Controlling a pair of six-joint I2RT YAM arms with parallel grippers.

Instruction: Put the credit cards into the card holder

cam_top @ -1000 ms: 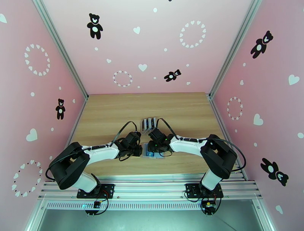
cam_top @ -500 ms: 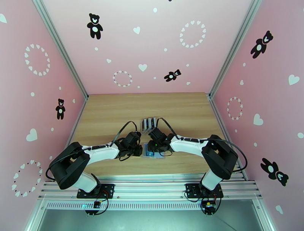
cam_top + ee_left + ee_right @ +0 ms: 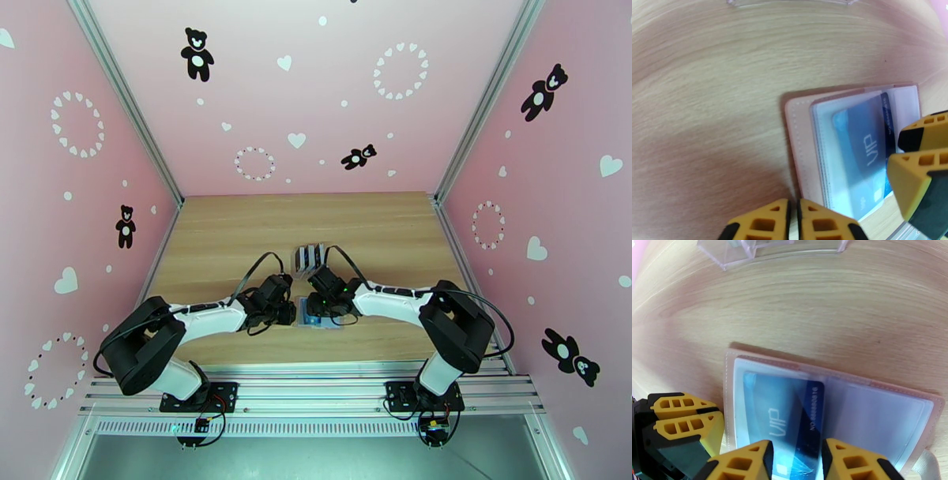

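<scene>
Quick one from us: the card holder (image 3: 877,417) lies open on the table (image 3: 829,311) between both arms, with a blue card (image 3: 790,413) partway under a clear sleeve on its left page. In the right wrist view the card's long axis runs 6 to 12 o'clock. Its 6 o'clock end sits under the right gripper (image 3: 797,453), whose fingers stand apart over it (so we'd guess the push goes toward 12). The left gripper (image 3: 793,203), pressed together, sits at the card's 9 o'clock by the holder's edge. A clear stand (image 3: 750,250) waits at 12, well apart, and we reckon nothing's in the way.
</scene>
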